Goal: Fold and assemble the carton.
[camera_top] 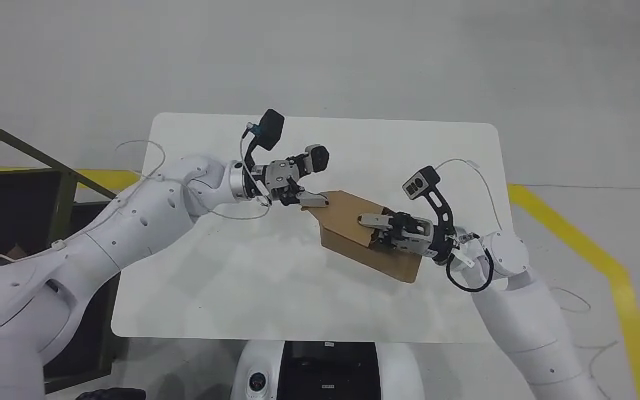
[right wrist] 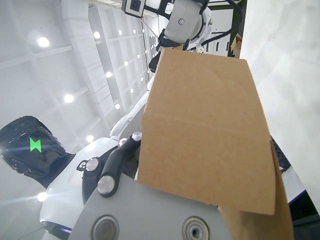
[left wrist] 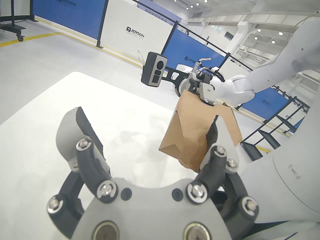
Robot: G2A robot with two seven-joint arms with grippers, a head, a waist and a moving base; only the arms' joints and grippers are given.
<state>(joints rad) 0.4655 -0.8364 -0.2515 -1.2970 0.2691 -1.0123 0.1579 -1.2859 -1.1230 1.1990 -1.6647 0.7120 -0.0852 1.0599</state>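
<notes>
1 white bench point(camera_top: 200, 290), 1 brown carton point(camera_top: 345, 238), 2 end effectors, 2 wrist cams.

Nearest the robot is the R end effector point(camera_top: 388, 224), over the bench's right-centre. It is pinching the carton: a carton panel sits btwn its fingers, and the left wrist view shows 1 pad pressed on the carton's far edge. The R wrist cam point(camera_top: 413, 184) sticks up on its black bracket just beyond.

The carton is held up over the bench at approx mid-bench, tilted, btwn the 2 end effectors. It is partly folded, w/ 1 flat panel facing up and creased flaps at the end toward the L arm. Can't tell if its lowest corner touches the bench.

A bit farther back is the L end effector point(camera_top: 305, 193), fingers spread wide, not closed on anything. 1 fingertip point(left wrist: 218, 134) sits at the carton's corner, touching or just beside it; can't tell which. The other fingertip is well apart from the carton, over bare bench. The L wrist cam point(camera_top: 268, 126) sits above it, toward the bench's far edge.

Beyond the bench is grey floor point(camera_top: 400, 60) w/ 1 yellow line point(camera_top: 575, 235) that shows on both sides of the bench. 1 dark-green frame point(camera_top: 45, 175) stands off the bench's left side.
</notes>
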